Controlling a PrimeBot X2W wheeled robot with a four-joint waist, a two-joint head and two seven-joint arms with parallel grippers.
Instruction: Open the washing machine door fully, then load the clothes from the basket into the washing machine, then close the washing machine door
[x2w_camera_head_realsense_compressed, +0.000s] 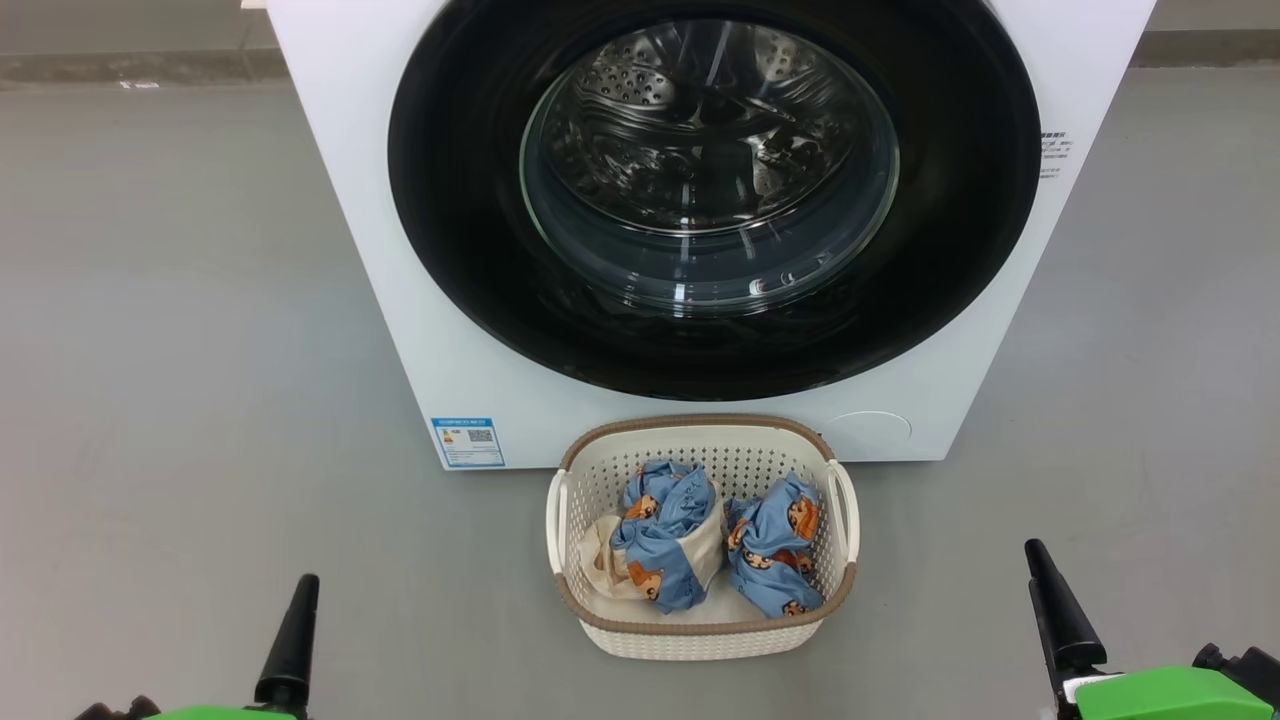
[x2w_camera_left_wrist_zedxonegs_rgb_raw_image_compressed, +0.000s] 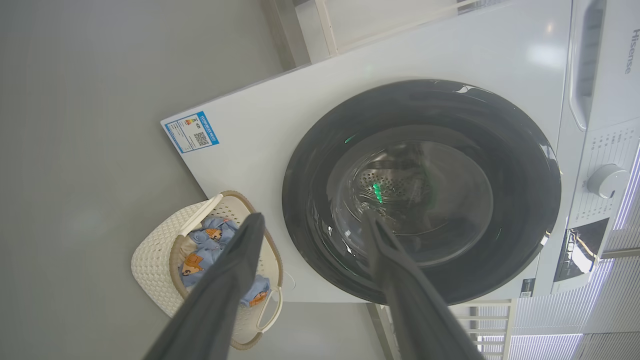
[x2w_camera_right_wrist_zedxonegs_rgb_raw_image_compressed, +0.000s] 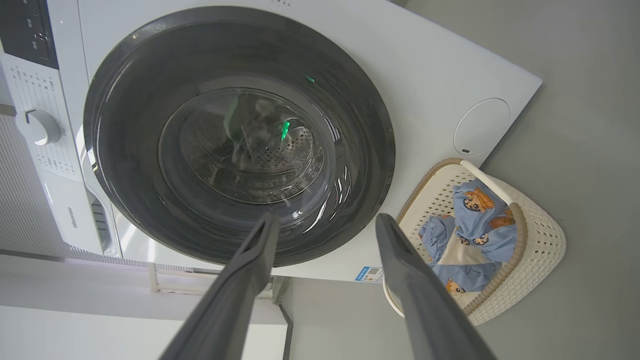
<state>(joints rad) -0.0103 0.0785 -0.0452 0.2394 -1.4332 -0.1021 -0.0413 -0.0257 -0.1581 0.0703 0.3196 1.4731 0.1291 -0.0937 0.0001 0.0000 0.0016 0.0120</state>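
The white washing machine (x2w_camera_head_realsense_compressed: 400, 300) stands ahead of me. Its door (x2w_camera_head_realsense_compressed: 470, 200), a black ring around clear glass, lies flat against the front, and the steel drum shows through the glass. The cream basket (x2w_camera_head_realsense_compressed: 700, 422) sits on the floor just before the machine, holding the clothes: a blue and cream bundle (x2w_camera_head_realsense_compressed: 665, 545) and a blue bundle (x2w_camera_head_realsense_compressed: 770, 550). One left finger (x2w_camera_head_realsense_compressed: 290, 640) rises at the lower left, one right finger (x2w_camera_head_realsense_compressed: 1060, 610) at the lower right, both well short of the basket. My left gripper (x2w_camera_left_wrist_zedxonegs_rgb_raw_image_compressed: 314, 216) and right gripper (x2w_camera_right_wrist_zedxonegs_rgb_raw_image_compressed: 327, 216) are open and empty.
Grey floor spreads to both sides of the machine. A blue label (x2w_camera_head_realsense_compressed: 467, 441) and a round cap (x2w_camera_head_realsense_compressed: 868, 430) mark its lower front. The control knob (x2w_camera_left_wrist_zedxonegs_rgb_raw_image_compressed: 606, 181) sits on the top panel. A white rack frame (x2w_camera_right_wrist_zedxonegs_rgb_raw_image_compressed: 165, 280) stands beside the machine.
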